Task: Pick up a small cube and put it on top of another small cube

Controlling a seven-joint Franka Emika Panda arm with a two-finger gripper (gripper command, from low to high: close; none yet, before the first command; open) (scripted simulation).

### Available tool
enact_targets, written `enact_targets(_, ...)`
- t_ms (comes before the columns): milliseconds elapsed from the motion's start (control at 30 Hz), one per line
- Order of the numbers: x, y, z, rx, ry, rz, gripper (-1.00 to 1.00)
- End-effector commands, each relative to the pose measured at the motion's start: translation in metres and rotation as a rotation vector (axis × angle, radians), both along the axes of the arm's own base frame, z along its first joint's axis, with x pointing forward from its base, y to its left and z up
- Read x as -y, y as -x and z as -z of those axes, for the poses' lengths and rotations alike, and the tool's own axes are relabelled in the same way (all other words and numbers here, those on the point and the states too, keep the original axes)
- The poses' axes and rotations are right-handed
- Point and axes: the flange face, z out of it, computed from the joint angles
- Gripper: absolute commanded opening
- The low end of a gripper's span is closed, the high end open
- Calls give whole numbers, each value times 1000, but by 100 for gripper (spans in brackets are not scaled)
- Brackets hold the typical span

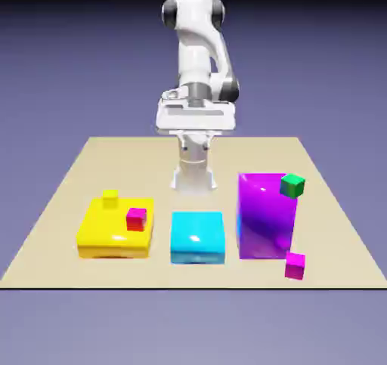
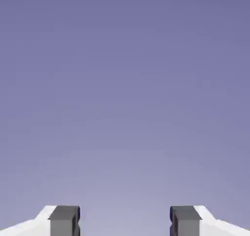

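The small magenta-pink cube (image 1: 295,265) lies on the table near the front edge, just in front of the tall purple block's right corner. My gripper (image 1: 196,134) hangs high at the back of the table, above the robot's base and far from every cube. In the hand view the gripper (image 2: 125,223) is open; its two grey fingertips (image 2: 64,221) stand wide apart with only the plain backdrop between them. No cube shows in the hand view.
A flat yellow block (image 1: 106,235) at the exterior view's left carries a small yellow cube (image 1: 110,198) and a small cube with a red face (image 1: 136,218). A cyan block (image 1: 197,236) sits in the middle. The tall purple block (image 1: 264,216) has a small green cube (image 1: 292,184) on top.
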Motion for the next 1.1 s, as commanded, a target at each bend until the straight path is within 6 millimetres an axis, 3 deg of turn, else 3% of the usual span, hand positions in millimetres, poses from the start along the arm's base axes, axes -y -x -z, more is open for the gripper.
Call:
enact_targets(0,0,0,-18,15,-35,49,0)
enact_targets(167,-16,12,-101,90,-208,263,0)
enact_targets(333,-59,32,-166,147,-368,432,0)
enact_targets(467,-113,45,-196,169,-475,544,0)
enact_targets(567,-162,49,-202,168,-538,624,0)
enact_targets(700,-231,42,-185,141,-595,737,0)
enact_targets(800,-282,27,-152,103,-616,834,0)
enact_targets(933,-338,-5,-83,32,-614,993,0)
enact_targets(1067,-374,-46,14,-53,-576,1193,0)
